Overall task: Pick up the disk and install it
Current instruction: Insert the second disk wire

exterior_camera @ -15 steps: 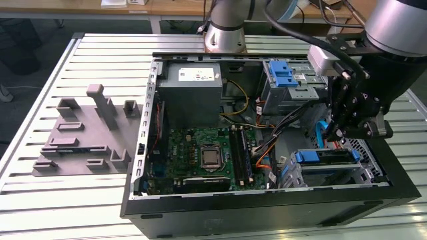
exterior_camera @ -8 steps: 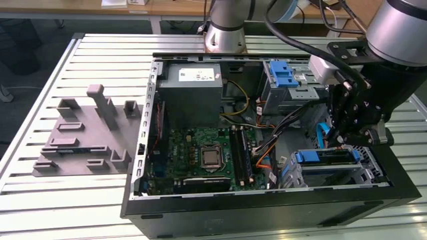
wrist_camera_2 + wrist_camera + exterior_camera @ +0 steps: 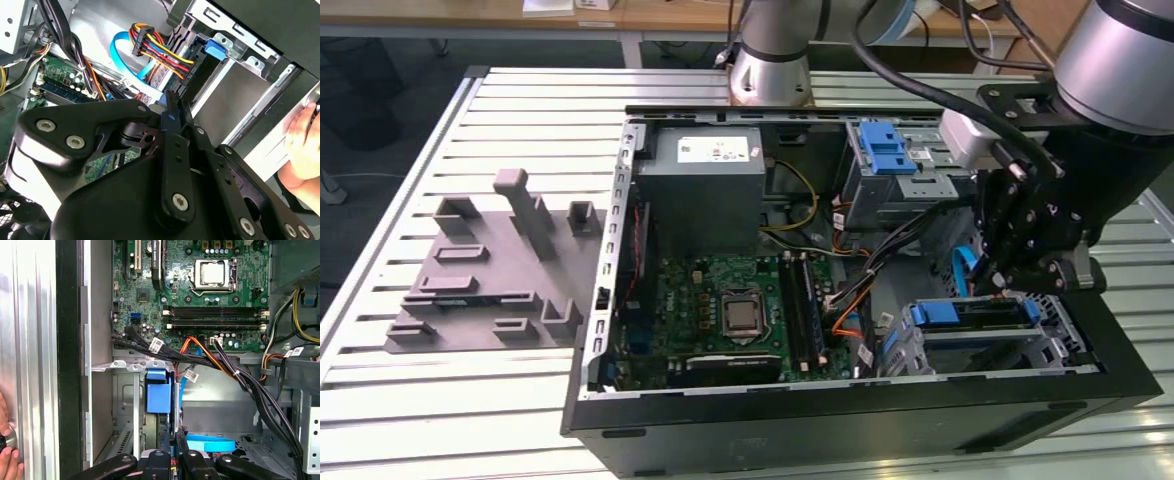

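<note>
Presently, the disk is seated edge-up in the lower drive cage of the case; the gripper is closed — whether it touches the disk cannot be told. Insertion is best kept square to the rails.

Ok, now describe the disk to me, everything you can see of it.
The disk is a flat slab with a dark grey body and a blue plastic frame along its edges, ending in a broader blue tab toward the motherboard. It sits in the metal drive cage at the exterior view's right. In the first wrist view it shows mainly as the blue frame standing between the cage walls. The gripper is closed right by it; whether they touch cannot be told.
</note>
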`<state>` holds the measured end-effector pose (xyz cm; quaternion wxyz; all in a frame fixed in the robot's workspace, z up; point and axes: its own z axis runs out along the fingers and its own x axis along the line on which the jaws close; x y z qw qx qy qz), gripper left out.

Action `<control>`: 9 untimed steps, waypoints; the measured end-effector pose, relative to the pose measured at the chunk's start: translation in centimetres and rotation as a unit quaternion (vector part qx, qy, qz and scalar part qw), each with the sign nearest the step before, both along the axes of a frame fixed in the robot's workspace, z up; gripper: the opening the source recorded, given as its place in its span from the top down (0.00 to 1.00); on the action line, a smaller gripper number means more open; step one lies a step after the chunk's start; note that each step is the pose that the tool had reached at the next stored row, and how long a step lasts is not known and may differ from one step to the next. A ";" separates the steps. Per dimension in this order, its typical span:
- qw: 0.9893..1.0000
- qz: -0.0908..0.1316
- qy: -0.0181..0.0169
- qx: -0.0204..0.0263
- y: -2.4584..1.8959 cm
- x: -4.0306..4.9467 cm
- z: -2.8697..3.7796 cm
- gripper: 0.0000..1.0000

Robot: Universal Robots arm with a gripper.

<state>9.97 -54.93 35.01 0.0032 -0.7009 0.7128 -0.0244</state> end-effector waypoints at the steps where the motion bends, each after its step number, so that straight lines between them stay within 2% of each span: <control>1: 1.000 0.000 0.000 0.000 -0.07 0.02 -0.02 0.84; 5: 1.000 0.000 0.000 0.000 -0.48 0.04 -0.26 0.84; 9: 1.000 -0.001 0.002 0.000 -0.50 0.18 -0.51 0.84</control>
